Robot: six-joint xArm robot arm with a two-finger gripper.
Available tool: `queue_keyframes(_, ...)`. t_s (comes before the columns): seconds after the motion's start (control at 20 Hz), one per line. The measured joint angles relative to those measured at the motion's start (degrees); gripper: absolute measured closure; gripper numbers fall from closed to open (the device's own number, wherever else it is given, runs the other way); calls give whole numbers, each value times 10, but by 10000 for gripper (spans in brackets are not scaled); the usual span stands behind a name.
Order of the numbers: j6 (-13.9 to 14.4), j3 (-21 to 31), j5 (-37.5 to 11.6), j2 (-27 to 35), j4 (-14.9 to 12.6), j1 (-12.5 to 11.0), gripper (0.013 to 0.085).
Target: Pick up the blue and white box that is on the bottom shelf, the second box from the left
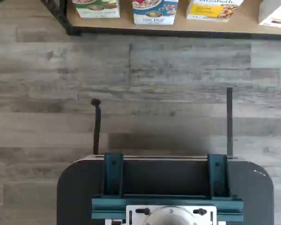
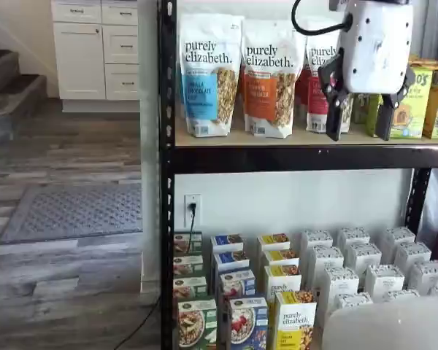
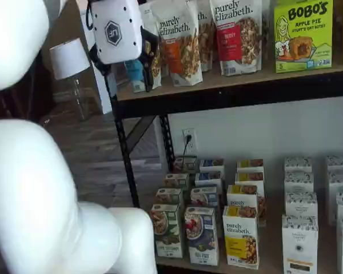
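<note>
The blue and white box [image 2: 247,321] stands upright at the front of the bottom shelf [image 3: 270,249], between a green-and-white carton and a yellow-and-white one. It also shows in the other shelf view, blue and white box [image 3: 202,234], and in the wrist view, blue and white box [image 1: 154,11], at the shelf's black front rim [image 1: 178,33]. More blue cartons line up behind it. My gripper [image 2: 360,120] hangs high in front of the upper board, far above the box. Its two black fingers stand apart with a plain gap and nothing between them. The gripper [image 3: 131,73] shows the same from the side.
Green-and-white carton [image 2: 197,322], yellow-and-white carton [image 2: 296,321] and rows of white cartons [image 2: 365,268] share the low tier. Tall granola bags [image 2: 208,73] and green Bobo's boxes [image 3: 303,34] fill the upper board. A black rack post [image 2: 166,189] stands left. My white arm [image 3: 34,200] blocks part of a shelf view.
</note>
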Motion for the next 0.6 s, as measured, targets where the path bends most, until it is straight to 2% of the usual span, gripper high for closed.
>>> queue_keyframes(0.15, 10, 20, -40, -23, -23, 19, 130)
queue_keyframes(0.6, 13, 28, -48, -25, -24, 22, 130)
